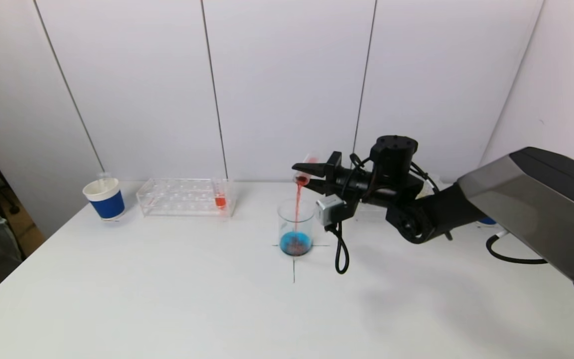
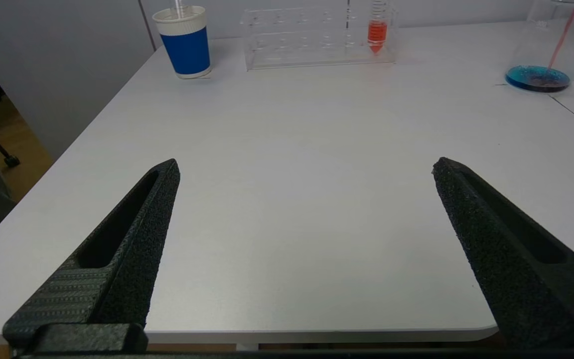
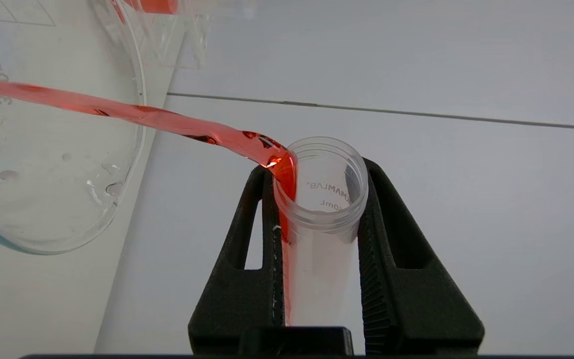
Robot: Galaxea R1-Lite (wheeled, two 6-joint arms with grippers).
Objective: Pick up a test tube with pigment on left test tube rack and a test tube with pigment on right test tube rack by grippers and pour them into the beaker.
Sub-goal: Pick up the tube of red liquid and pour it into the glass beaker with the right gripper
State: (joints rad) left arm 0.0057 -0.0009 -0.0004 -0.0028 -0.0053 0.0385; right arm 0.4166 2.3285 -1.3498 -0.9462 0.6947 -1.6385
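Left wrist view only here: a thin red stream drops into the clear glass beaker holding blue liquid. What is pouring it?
Observer: The right gripper, shut on a clear plastic test tube, holds it tipped above the beaker.
Operator: Is much pigment left in the tube?
Observer: The right wrist view shows only a red streak along one wall, running out at the lip.
Operator: Does my open left gripper show in the head view?
Observer: No, the left gripper is outside the head view; only the right arm shows there.
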